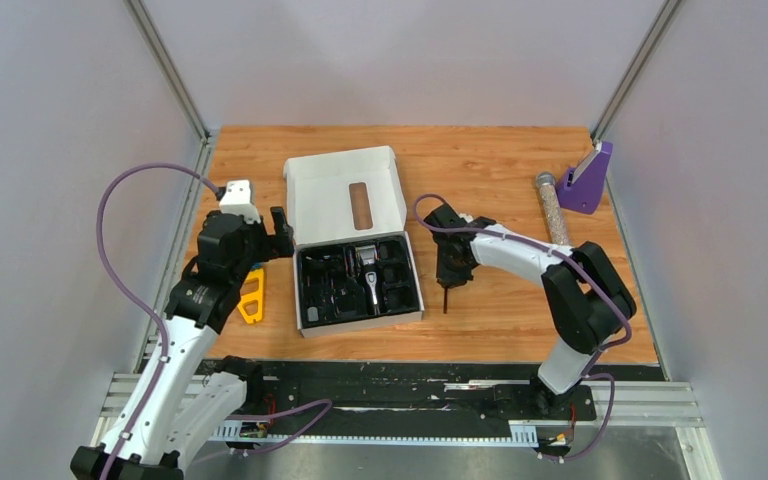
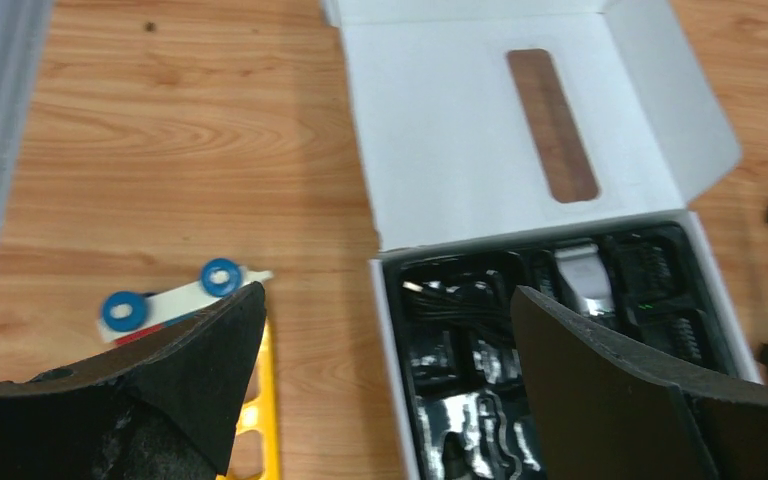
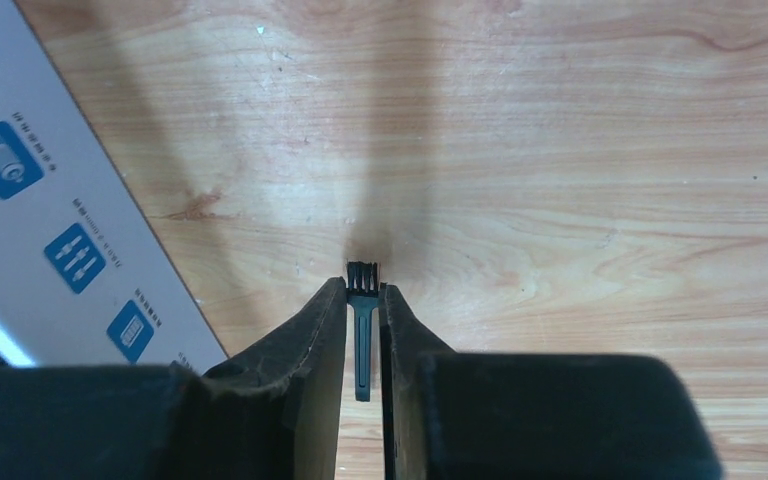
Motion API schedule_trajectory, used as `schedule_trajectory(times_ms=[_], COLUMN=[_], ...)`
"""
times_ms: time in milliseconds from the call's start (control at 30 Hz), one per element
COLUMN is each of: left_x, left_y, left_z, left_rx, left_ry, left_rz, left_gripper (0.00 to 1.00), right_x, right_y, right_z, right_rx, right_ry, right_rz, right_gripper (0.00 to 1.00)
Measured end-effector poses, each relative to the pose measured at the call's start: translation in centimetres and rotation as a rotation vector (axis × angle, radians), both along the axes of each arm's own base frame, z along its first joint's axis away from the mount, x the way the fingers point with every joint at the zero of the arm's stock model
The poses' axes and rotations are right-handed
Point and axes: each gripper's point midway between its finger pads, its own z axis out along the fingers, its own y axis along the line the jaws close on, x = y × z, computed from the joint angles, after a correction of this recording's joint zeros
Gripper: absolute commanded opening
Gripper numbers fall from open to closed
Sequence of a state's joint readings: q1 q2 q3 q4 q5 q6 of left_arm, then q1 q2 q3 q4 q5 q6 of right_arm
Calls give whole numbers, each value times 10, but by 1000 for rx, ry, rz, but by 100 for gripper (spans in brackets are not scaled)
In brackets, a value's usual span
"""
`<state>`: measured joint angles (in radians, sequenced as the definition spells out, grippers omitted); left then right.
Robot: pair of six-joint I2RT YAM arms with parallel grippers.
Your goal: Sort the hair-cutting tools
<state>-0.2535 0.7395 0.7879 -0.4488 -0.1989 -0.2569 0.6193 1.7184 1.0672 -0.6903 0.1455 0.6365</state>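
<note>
Clamping right gripper [image 3: 363, 292] on thin black stick [image 3: 362, 345]: jaws nearly together, only the stick between them. Gripping just behind the bristled head, so the tuft is poking out past the fingertips and the handle is running back between the pads. Likely keeping the stick in line with the jaws for a clean drop into a narrow slot. Sitting low over bare table [image 1: 500, 160], just right of white box [image 1: 320, 195]; cannot tell whether the tuft is touching the wood.

Holding left gripper [image 2: 388, 295] with jaws wide apart, gripping nothing. Passing the box's left wall, above yellow triangular piece [image 1: 251, 295]. Moving, well clear of the right arm's path.

Noting clipper [image 1: 368, 268] seated mid black tray [image 1: 306, 290], blade head toward the lid. Coiled cord [image 2: 450, 300] lying in a compartment left of it. Remaining compartments too dark to identify.

Leaving glittery cylinder [image 1: 552, 210] far right, well apart.

Judging 1 tool outside the tray: the stick. Needing a lift and a carry left over the box wall.
</note>
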Motion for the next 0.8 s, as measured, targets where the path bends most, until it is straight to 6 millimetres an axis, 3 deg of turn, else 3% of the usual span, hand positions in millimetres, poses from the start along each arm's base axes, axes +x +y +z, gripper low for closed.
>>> schedule_trajectory(times_ms=[200, 533, 800], left_x=[8, -2, -11], left_y=[-53, -162, -231], left_z=[-12, -22, -60], left_rx=[-169, -325, -337], left_ry=[66, 135, 245], left_rz=[-164, -445, -579], left_gripper=[100, 100, 99], right_x=[4, 14, 26], right_y=[2, 5, 3], right_z=[18, 41, 69], right_rx=[41, 129, 211], right_ry=[-61, -137, -212], right_rz=[10, -6, -38], right_gripper=[9, 8, 12])
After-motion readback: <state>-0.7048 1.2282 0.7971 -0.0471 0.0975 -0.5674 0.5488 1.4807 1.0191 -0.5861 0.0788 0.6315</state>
